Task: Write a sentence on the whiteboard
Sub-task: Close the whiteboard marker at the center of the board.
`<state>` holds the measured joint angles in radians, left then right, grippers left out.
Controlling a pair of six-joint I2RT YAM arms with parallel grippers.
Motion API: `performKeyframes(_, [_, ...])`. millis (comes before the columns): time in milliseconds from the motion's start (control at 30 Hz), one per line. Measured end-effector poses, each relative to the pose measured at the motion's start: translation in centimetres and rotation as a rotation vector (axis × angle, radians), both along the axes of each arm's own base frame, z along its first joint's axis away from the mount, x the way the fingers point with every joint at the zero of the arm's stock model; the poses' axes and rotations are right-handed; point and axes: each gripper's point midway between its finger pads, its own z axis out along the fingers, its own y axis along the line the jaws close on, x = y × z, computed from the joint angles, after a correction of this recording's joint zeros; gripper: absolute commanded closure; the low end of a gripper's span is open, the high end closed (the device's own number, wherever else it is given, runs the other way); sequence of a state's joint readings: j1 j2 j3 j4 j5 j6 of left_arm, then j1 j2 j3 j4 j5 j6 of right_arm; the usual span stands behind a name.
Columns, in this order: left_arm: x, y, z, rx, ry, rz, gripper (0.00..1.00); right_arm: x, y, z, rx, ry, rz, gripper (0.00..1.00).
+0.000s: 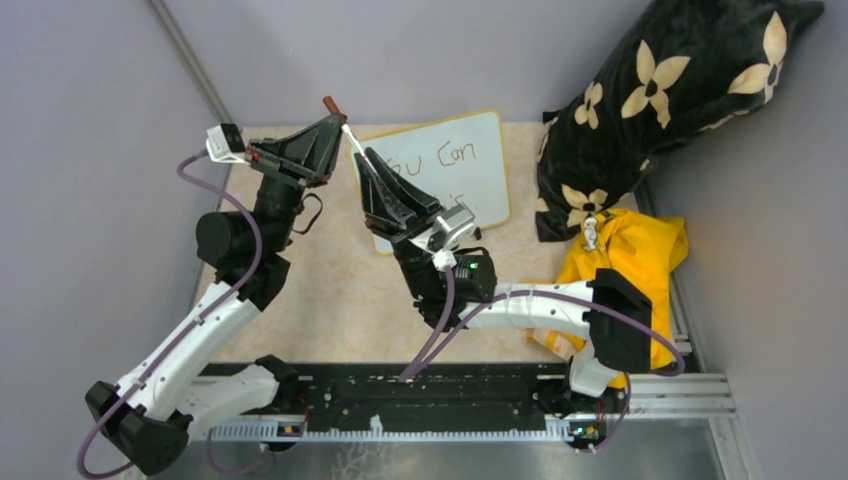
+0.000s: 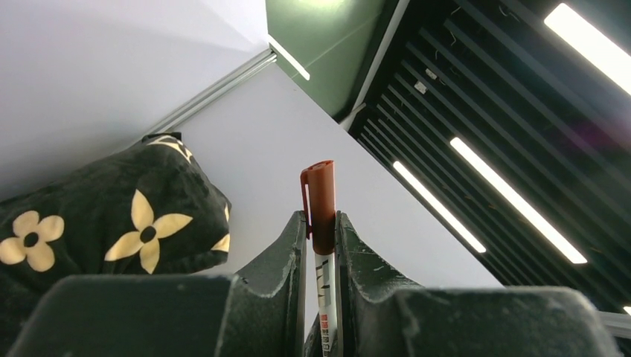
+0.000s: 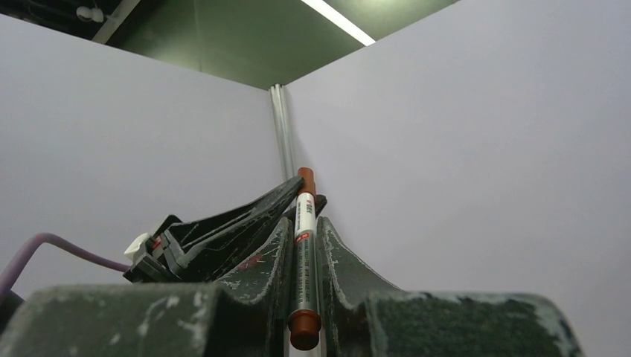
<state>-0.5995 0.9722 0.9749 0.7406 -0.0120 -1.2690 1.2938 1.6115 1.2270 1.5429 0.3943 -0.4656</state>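
Top external, whiteboard (image 1: 478, 165): sitting at back centre of tabletop (image 1: 330, 290), right arm covering its lower left.
sentence (image 1: 455, 150): partly showing, rest hidden.
marker (image 1: 350, 137): spanning between both tools by board's upper left corner.
left tool (image 1: 334, 118): pinching marker's capped end.
right tool (image 1: 364, 160): pinching marker's barrel.
pillow (image 1: 660, 90): lying right of board.

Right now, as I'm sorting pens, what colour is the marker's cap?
Reddish-brown; the cap shows best in the left wrist view.
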Motion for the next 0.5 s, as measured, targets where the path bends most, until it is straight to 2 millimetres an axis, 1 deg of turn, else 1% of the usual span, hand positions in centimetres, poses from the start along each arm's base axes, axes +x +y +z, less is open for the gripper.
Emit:
performKeyframes(33, [-0.1, 0.0, 0.0, 0.001, -0.005, 0.003, 0.98, 0.0, 0.0, 0.0, 0.0, 0.0, 0.0, 1.0])
performKeyframes(67, [-0.1, 0.1, -0.1, -0.001, -0.011, 0.004, 0.93, 0.0, 0.0, 0.0, -0.001, -0.002, 0.003, 1.0])
performKeyframes(100, [-0.8, 0.3, 0.0, -0.011, -0.031, 0.002, 0.78, -0.4, 0.2, 0.2, -0.001, -0.017, 0.025, 1.0])
performKeyframes(133, [-0.8, 0.3, 0.0, -0.011, -0.032, 0.002, 0.72, -0.4, 0.2, 0.2, -0.001, -0.018, 0.026, 1.0])
performKeyframes(167, [-1.1, 0.5, 0.1, -0.016, -0.041, 0.004, 0.64, -0.6, 0.2, 0.3, -0.003, -0.026, 0.036, 1.0])
performKeyframes(200, [-1.4, 0.6, 0.0, -0.015, -0.047, 0.004, 0.51, -0.9, 0.3, 0.3, -0.011, -0.032, 0.049, 1.0])
performKeyframes(267, [-2.9, -1.0, -1.6, 0.051, -0.055, -0.067, 0.31, -1.1, 0.5, 0.4, -0.032, -0.04, 0.068, 1.0])
performKeyframes(333, [-3.6, -1.6, -2.1, 0.077, -0.059, -0.09, 0.16, -1.5, 0.3, 0.4, -0.042, -0.048, 0.086, 1.0])
performKeyframes(433, [-3.8, -2.4, -3.0, 0.132, -0.061, -0.099, 0.02, -2.0, -0.1, 0.6, -0.057, -0.06, 0.103, 1.0])
performKeyframes(500, [-3.8, -2.5, -3.3, 0.159, -0.061, -0.089, 0.01, -2.2, -0.3, 0.5, -0.069, -0.061, 0.109, 1.0])
